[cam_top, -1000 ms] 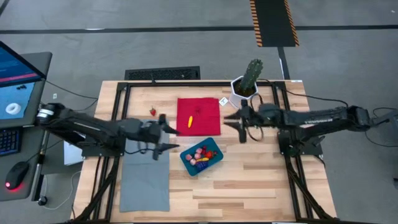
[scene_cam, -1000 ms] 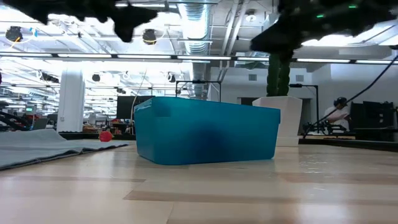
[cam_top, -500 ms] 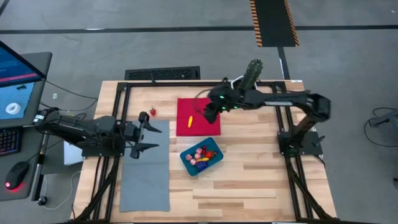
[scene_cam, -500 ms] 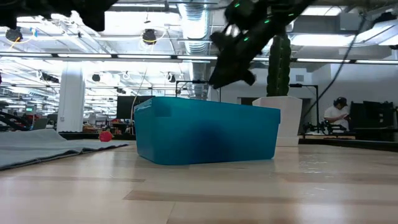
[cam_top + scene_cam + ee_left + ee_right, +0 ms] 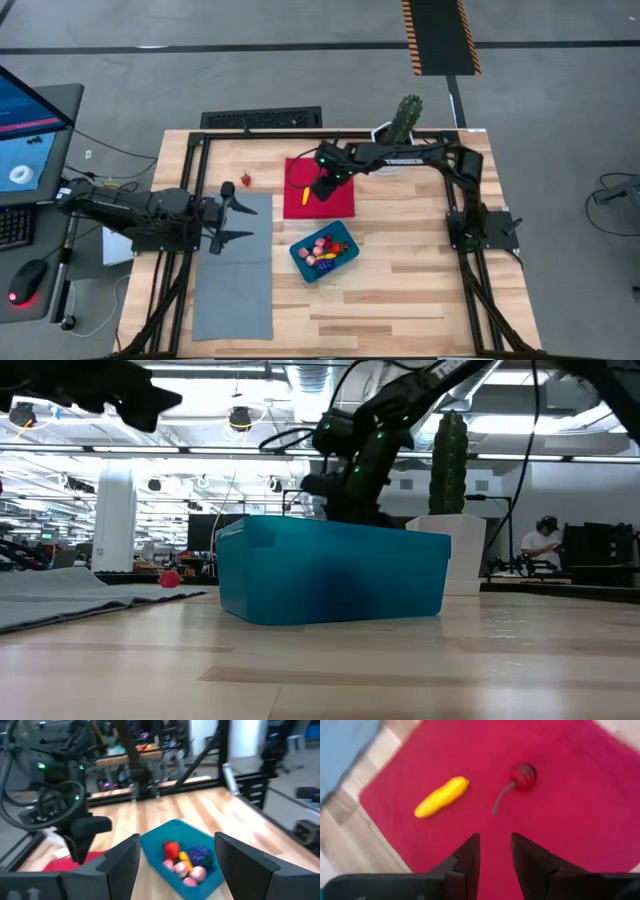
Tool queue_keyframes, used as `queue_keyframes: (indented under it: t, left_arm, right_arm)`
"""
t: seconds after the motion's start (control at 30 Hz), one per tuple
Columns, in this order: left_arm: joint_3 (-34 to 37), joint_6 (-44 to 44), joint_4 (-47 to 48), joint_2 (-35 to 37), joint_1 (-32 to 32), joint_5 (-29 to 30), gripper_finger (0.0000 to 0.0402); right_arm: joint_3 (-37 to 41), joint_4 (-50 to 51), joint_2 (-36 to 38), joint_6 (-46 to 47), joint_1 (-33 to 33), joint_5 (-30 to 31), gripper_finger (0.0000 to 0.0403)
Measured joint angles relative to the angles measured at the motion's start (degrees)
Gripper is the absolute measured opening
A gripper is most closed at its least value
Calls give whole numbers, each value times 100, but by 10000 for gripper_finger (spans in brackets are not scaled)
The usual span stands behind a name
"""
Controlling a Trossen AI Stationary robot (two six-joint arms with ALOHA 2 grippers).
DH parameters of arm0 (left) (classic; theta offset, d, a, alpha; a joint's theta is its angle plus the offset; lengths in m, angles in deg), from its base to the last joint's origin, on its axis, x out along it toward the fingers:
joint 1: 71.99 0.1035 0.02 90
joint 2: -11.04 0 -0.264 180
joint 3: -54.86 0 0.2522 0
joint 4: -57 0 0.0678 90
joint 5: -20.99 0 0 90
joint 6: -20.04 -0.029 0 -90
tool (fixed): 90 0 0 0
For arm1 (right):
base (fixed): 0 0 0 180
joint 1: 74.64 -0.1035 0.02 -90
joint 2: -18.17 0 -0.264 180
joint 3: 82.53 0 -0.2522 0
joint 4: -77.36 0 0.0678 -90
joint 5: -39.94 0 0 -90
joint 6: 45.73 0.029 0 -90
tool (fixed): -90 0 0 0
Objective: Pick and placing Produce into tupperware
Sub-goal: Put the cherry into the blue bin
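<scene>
The teal tupperware (image 5: 325,250) stands on the wooden table and holds several small produce pieces (image 5: 186,860). A yellow banana-like piece (image 5: 441,796) and a red cherry (image 5: 524,774) with its stem lie on the red cloth (image 5: 335,205). One red strawberry (image 5: 246,179) lies on the bare wood left of the cloth. My right gripper (image 5: 495,836) hangs tipped downward over the cloth, open by a narrow gap, just short of both pieces. My left gripper (image 5: 245,215) stands partly open and level over the grey mat's far end, holding nothing.
A green cactus in a white pot (image 5: 398,130) stands at the far edge behind the right arm. The grey mat (image 5: 233,280) covers the near left of the table. A black frame rail (image 5: 320,135) runs along the far side. Bare wood lies to the right of the tupperware.
My right gripper has swung from beside the cactus pot toward the table's left, out over the red cloth, and has tipped from level to pointing down. My left gripper has drawn back toward the table's left edge, away from the tupperware, staying level.
</scene>
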Motion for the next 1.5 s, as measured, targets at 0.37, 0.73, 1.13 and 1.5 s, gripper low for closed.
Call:
queue_keyframes:
  t: [0.37,0.73,1.13,1.5]
  left_arm:
    - [0,55,168,-110,0,95,245]
    - [0,209,147,-106,0,57,245]
    - [0,243,239,-108,0,59,245]
    - [0,284,291,-108,0,59,245]
  right_arm:
    - [-907,194,-849,123,27,-175,131]
    - [-1481,758,-1334,127,51,-277,131]
    - [-1482,906,-1340,173,187,-264,131]
    - [-1480,723,-1340,148,346,-707,131]
